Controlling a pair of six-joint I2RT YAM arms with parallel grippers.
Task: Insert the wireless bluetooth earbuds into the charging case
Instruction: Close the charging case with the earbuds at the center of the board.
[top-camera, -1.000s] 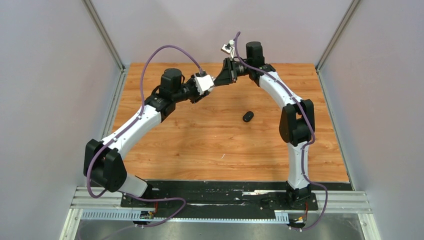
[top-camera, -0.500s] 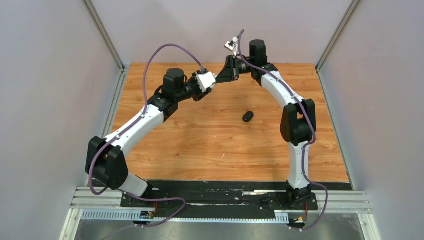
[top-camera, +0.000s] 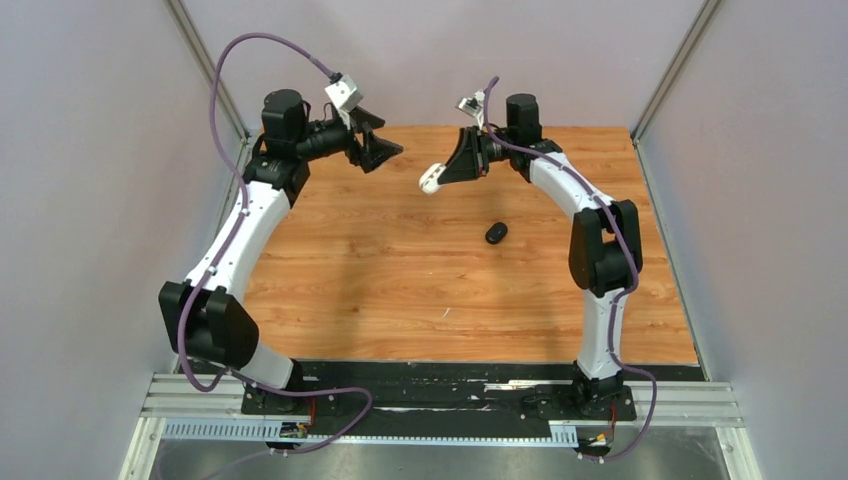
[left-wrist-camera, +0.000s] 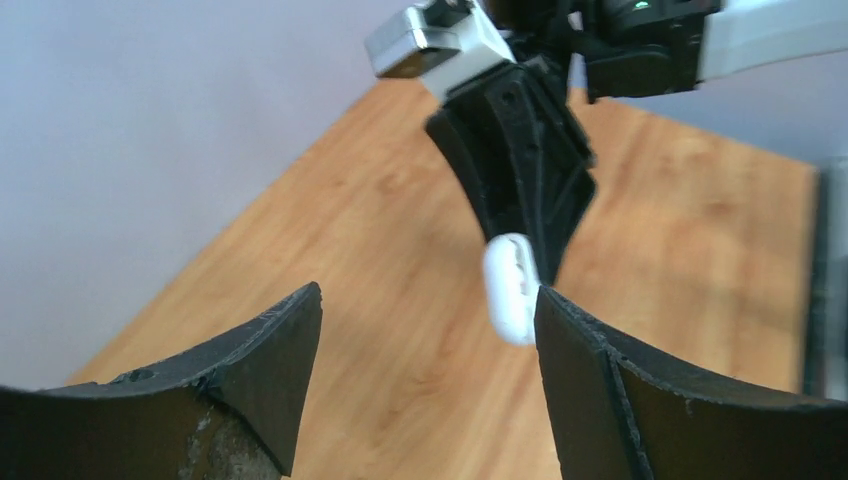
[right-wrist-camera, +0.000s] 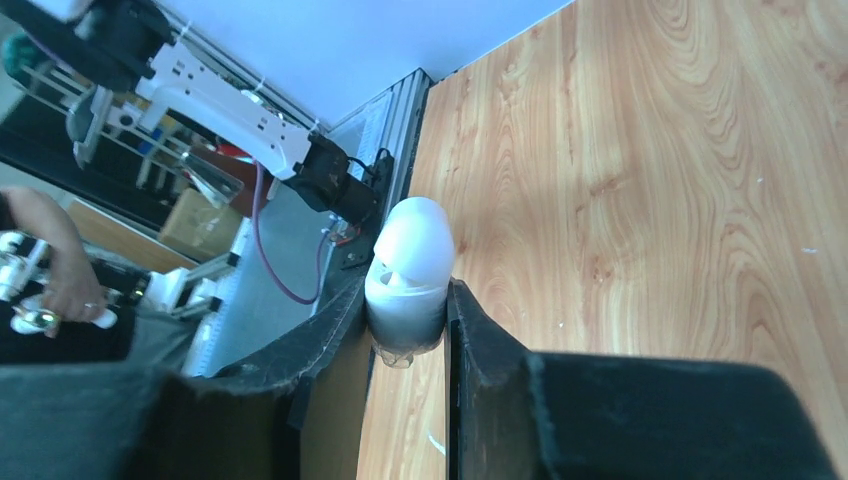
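The left gripper (top-camera: 385, 157) hangs high over the far left of the table (top-camera: 340, 290), jaws spread wide with nothing between them, facing right. Straight ahead of it, across open air, the white charging case (top-camera: 431, 179) is pinched at one end by the right gripper (top-camera: 447, 171). Its long axis runs in line with the fingers, and its free end pokes toward the left gripper. No loose earbud can be made out. A small black oval (top-camera: 496, 232) lies on the wood right of the case, closer to the right arm; whether it is a bud or a second case I cannot tell.
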